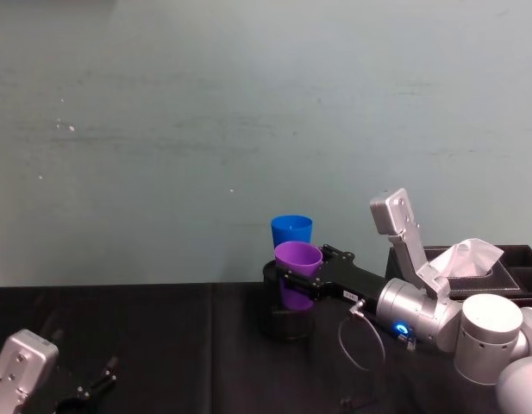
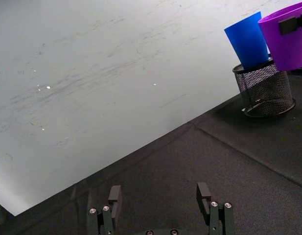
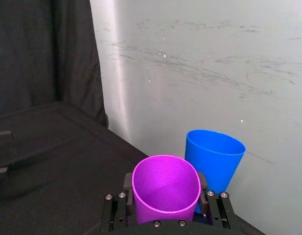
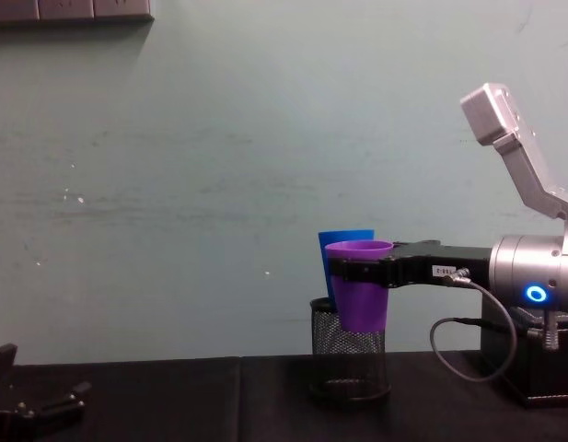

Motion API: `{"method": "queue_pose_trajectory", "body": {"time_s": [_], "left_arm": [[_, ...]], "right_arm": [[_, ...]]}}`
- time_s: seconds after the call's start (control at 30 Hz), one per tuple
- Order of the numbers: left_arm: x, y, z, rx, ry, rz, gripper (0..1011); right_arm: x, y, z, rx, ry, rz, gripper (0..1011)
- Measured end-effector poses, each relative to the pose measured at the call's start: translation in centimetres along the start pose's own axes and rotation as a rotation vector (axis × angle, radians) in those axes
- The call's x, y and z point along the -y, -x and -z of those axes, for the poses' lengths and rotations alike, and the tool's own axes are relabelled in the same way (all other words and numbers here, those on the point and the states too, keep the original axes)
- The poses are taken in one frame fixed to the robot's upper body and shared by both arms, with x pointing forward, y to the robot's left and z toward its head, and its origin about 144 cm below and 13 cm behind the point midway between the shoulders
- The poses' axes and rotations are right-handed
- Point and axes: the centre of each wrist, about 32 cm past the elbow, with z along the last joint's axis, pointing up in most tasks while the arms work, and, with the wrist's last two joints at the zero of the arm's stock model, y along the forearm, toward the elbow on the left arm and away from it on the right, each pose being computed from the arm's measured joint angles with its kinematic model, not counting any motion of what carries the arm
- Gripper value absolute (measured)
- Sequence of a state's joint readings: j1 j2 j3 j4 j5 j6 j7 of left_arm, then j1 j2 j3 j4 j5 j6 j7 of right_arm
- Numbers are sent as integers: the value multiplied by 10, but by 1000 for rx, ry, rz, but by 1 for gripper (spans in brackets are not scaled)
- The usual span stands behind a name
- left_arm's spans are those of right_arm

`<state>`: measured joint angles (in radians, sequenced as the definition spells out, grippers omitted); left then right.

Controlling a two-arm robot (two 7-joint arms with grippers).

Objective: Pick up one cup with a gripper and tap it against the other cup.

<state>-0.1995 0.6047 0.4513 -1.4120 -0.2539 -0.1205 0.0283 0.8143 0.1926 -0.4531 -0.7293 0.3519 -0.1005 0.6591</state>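
Observation:
My right gripper (image 1: pixel 296 278) reaches in from the right and is shut on the purple cup (image 1: pixel 297 272), holding it upright in the air by its upper wall. In the chest view the purple cup (image 4: pixel 360 287) hangs just over the rim of a black mesh pen holder (image 4: pixel 350 361). The blue cup (image 4: pixel 342 247) stands inside that holder, right behind the purple one. The two rims are side by side in the right wrist view, purple cup (image 3: pixel 165 188) and blue cup (image 3: pixel 214 156); whether they touch I cannot tell. My left gripper (image 2: pixel 160 196) rests open, low at the table's near left.
A black cloth (image 1: pixel 162 345) covers the table, with a teal wall close behind. At the right stands a black box with white tissue (image 1: pixel 468 257). A loose cable (image 1: pixel 362 341) loops down from the right wrist. The left half of the cloth is bare apart from the left gripper (image 1: pixel 93 384).

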Motion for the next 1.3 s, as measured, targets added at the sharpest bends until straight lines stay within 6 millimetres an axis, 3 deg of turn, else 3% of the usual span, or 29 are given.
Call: {"method": "queue_pose_trajectory", "body": {"time_s": [1.3], "left_arm": [[0,0,0,0,0,0,1000]], "right_arm": [[0,0,-1,3,0,0,733]]}}
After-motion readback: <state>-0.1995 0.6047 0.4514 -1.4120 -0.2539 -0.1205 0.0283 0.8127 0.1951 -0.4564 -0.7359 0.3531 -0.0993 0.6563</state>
